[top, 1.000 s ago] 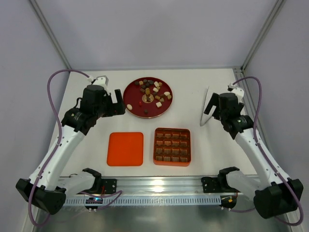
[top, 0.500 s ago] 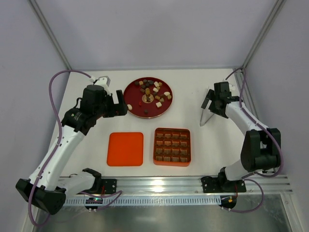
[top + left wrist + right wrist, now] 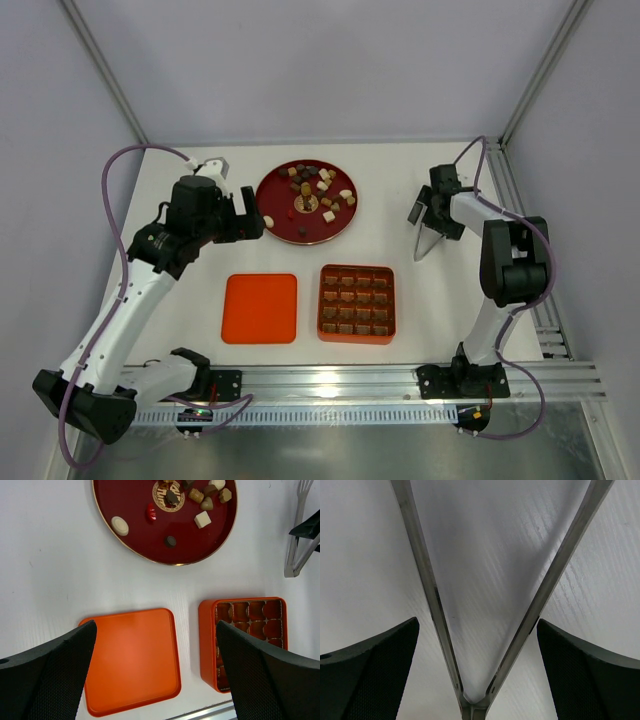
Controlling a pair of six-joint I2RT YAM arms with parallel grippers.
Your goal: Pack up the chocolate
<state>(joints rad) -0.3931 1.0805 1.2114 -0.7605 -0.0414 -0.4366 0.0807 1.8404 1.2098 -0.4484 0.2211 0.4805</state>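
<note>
From above, the chocolate (image 3: 312, 186), small brown, dark and cream-white pieces, square and rounded, lies clustered on a round glossy dark-red plate (image 3: 276, 216). The left gripper (image 3: 248, 213) hangs just beside the plate's left edge, its fingers spread and empty. The right gripper (image 3: 424, 212) is well to the right of the plate, over thin metal tweezers (image 3: 424, 242). Nearer the arms lie a flat orange square lid (image 3: 259, 308) and an orange square gridded box (image 3: 322, 303), side by side.

In the left wrist view, the chocolate (image 3: 202, 519) sits at the top, beyond the black textured fingers (image 3: 50, 675).

In the right wrist view, wide-apart fingers (image 3: 365, 680) flank the tweezers' (image 3: 427, 580) V-shaped steel arms on the faintly ribbed white table (image 3: 480, 540). No chocolate shows here.
</note>
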